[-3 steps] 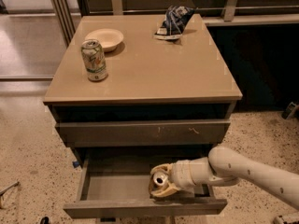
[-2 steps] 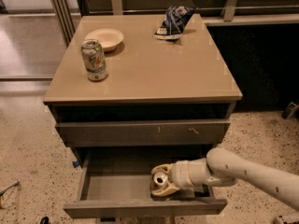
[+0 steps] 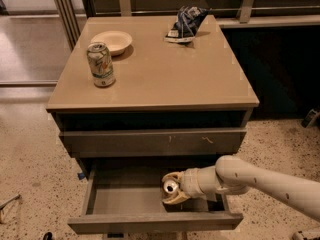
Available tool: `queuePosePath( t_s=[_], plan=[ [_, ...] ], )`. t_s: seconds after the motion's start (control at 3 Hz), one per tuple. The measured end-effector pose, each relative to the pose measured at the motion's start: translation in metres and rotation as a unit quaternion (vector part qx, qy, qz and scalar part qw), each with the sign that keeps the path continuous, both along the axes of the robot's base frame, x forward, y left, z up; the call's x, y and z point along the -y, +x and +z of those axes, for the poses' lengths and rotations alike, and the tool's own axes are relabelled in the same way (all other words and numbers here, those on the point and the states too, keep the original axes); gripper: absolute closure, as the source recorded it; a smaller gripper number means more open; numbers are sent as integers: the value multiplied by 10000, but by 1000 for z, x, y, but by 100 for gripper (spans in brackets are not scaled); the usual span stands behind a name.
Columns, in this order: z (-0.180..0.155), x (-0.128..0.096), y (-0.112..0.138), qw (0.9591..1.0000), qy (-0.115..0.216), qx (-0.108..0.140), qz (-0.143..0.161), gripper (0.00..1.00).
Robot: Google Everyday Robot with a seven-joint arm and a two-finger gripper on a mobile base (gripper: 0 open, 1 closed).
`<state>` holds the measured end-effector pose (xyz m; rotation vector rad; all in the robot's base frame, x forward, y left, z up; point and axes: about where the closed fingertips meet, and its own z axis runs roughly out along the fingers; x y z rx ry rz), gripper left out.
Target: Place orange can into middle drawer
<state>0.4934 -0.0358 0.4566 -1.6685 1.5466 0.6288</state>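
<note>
- Camera view, hard-to-see stuff first: the orange can (image 3: 170,186) was mostly covered, with only its silver top and a sliver of coppery side to be seen between the fingers (image 3: 173,176).
- It couldn't be told whether the can was resting on the drawer floor or held just above it; that spot was hidden by the lower finger and by shadow.
- The back of the middle drawer (image 3: 124,200) was lost in darkness, and its right rear corner was blocked by the wrist.
- The arm (image 3: 265,180) was cut off at the right edge of the frame, so nothing past the forearm could be seen.
- The slot right under the cabinet top (image 3: 165,79) was too dark to read.
- Pose: the arm was reached in from the lower right, roughly level, with the wrist over the drawer's right side.
- The gripper (image 3: 168,188) was positioned inside the pulled-out middle drawer, toward its right half, and was clamped around the orange can, one finger above and one below.
- The can was held roughly upright, top pointed up and toward the camera.
- The drawer above (image 3: 155,142), with pale scratch marks on its front, was closed.
- Up top, a green-and-white can (image 3: 101,64) was stood upright near the left edge, just beside a pale bowl (image 3: 112,40), and a crumpled dark bag (image 3: 186,23) was left at the back.
</note>
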Motion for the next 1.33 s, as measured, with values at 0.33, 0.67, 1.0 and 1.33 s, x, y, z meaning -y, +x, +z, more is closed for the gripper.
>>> queuePosePath(
  t_s=[0.33, 0.67, 1.0, 1.33],
  plan=[
    [-6, 2, 9, 9999, -129, 22, -54, 100],
    [-14, 3, 13, 9997, -224, -44, -91, 100],
    [-24, 5, 14, 9996, -209, -145, -142, 100],
    [-34, 4, 13, 9994, -72, -257, -201, 100]
  ],
)
